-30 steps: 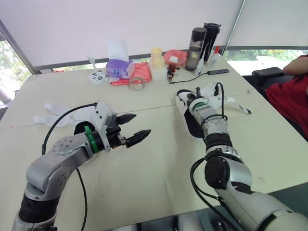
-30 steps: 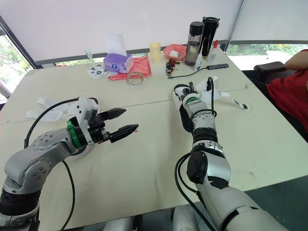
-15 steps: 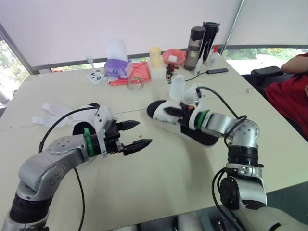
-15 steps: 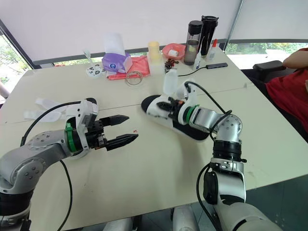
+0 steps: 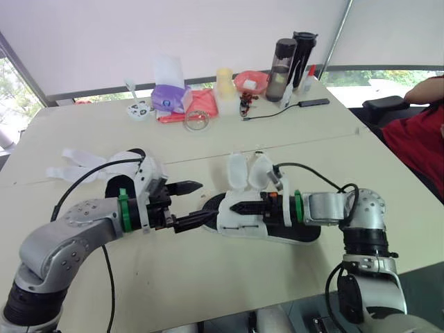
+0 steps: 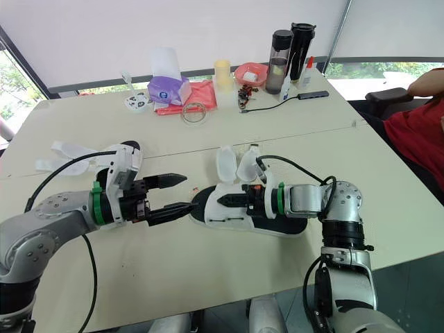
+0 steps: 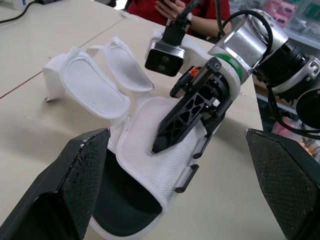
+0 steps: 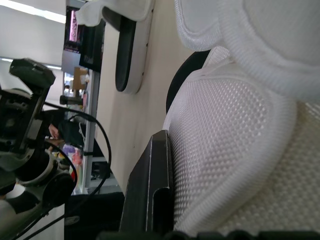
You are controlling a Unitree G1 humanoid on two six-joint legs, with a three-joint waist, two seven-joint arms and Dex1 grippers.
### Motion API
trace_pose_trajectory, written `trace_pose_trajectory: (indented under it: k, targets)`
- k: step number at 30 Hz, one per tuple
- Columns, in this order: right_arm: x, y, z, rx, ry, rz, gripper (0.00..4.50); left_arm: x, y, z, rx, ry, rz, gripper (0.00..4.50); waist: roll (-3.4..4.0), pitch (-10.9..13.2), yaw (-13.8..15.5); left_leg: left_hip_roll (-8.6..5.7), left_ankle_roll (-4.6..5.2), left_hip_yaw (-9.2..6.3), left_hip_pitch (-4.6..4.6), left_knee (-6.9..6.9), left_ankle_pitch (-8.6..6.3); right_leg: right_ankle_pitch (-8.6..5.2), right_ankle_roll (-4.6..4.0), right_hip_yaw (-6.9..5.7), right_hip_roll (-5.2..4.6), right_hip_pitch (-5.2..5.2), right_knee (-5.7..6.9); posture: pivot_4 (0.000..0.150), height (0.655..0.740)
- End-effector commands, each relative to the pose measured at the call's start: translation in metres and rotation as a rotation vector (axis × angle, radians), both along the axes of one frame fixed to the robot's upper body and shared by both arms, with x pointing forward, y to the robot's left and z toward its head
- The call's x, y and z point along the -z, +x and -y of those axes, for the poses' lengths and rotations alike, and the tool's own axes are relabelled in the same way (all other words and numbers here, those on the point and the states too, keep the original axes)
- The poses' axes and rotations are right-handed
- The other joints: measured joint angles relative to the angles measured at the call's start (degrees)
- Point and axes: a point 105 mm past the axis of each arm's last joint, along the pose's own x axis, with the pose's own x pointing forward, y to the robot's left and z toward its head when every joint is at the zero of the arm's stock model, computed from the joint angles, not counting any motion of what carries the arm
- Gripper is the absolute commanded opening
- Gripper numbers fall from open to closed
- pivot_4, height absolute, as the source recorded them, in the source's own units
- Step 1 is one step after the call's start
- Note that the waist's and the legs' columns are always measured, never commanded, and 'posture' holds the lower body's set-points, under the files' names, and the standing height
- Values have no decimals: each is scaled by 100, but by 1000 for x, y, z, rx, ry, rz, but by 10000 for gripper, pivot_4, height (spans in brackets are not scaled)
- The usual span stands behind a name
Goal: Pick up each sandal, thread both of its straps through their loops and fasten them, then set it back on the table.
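Note:
A white mesh sandal with a black sole sits low at the table's middle, its two strap flaps standing open. My right gripper is shut on the sandal's side wall; in the left wrist view its black finger presses the mesh. Just left of the sandal's toe, my left gripper is open, with nothing between its fingers. The sandal lies between and ahead of those fingers. A second sandal with loose white straps lies behind my left forearm.
Along the far edge stand a purple tissue box, a tape roll, a red bowl, two dark bottles and a slim USB hub on a cable. A person in red sits at the right.
My right arm swung the sandal from the table's right side leftward and nearer, up to the left gripper's tips. The left gripper stayed open and shifted only slightly.

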Motion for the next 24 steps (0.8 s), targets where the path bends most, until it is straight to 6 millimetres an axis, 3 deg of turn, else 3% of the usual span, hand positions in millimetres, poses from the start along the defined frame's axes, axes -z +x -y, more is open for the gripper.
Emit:
trace_pose_trajectory:
  k: [1, 13, 15, 17, 23, 24]
  targets:
    - [-7, -7, -3, -69, 24, 18, 225, -5, -5, 3, 13, -3, 25, 45000, 0, 0, 2, 0, 0, 0, 0, 0, 0, 0, 0, 0, 0, 0, 0, 1500, 7400]
    - [7, -5, 2, -85, -32, 0, 225, -1, -6, 4, 9, -5, 14, 45000, -4, -2, 8, 0, 0, 0, 0, -1, 0, 0, 0, 0, 0, 0, -3, 1500, 7400]
    - [9, -5, 4, -81, -46, 5, 9782, 0, -6, 4, 9, -5, 11, 45000, -4, -2, 10, 0, 0, 0, 0, 0, 0, 0, 1, 0, 0, 1, -3, 1500, 7400]
    - [9, -5, 5, -86, -54, 12, 15465, 1, -6, 4, 11, -4, 9, 45000, -4, -2, 20, 0, 0, 0, 0, 1, 0, 0, 0, -1, 0, 2, -3, 1500, 7400]
    - [5, -6, 9, -91, -71, 67, 43923, 5, -6, 2, 12, -1, -2, 45000, -5, -2, 26, 0, 0, -1, 1, 1, 0, 0, 0, 0, 0, 2, -3, 1500, 7400]
    - [4, -7, 11, -88, -70, 74, 44590, 7, -6, 2, 11, 0, -6, 45000, -6, -3, 26, 0, 0, -1, 1, 1, 0, -1, -1, -1, 0, 2, -3, 1500, 7400]
